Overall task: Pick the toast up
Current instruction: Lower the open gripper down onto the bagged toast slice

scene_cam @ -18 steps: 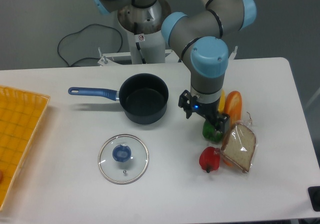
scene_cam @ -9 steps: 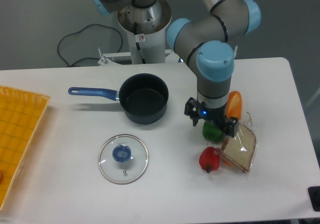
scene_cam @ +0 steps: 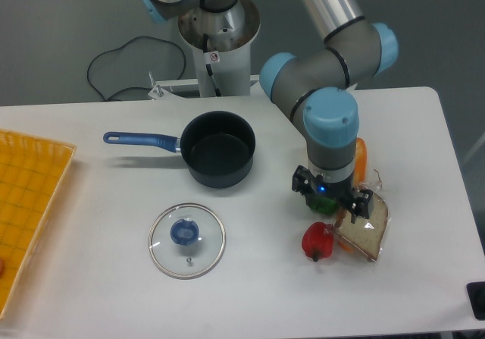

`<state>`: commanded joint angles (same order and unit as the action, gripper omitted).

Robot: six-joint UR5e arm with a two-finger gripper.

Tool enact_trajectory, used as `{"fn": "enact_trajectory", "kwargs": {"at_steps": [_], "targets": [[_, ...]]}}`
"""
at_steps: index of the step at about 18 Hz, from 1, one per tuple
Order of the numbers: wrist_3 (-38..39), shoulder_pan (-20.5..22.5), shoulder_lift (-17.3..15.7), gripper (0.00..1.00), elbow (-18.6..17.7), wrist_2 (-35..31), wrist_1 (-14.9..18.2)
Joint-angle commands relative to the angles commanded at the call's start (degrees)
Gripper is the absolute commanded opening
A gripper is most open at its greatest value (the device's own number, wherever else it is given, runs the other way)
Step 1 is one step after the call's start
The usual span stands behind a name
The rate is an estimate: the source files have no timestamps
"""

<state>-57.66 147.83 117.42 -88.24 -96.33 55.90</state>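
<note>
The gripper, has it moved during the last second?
Yes. The gripper moved right and toward the camera, away from the pot, and now sits over the green pepper.

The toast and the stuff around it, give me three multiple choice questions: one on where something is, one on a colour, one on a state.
1. Where does the toast lie?
A. in the pot
B. on the table, right of the red pepper
C. on the yellow tray

2. What colour is the pot's handle?
A. blue
B. red
C. white

3. How is the glass lid?
A. on the pot
B. held by the claw
C. flat on the table, off the pot

Answers: 1 B, it sits beside the red pepper, mostly right of the claw. 2 A, the handle is blue. 3 C, the pot stands open, with the lid apart in front of it.
</note>
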Motion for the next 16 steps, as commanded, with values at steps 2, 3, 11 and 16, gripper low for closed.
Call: {"fn": "enact_trajectory", "kwargs": {"at_steps": [2, 3, 11, 16], "targets": [[0.35, 0.00, 0.17, 1.00, -0.18, 0.00, -0.09], [0.87, 0.00, 0.35, 1.00, -0.18, 0.00, -0.09], [1.32, -0.44, 3.08, 1.00, -0.27, -0.17, -2.64], [1.32, -0.35, 3.16, 1.00, -0.27, -0.09, -2.81]]}}
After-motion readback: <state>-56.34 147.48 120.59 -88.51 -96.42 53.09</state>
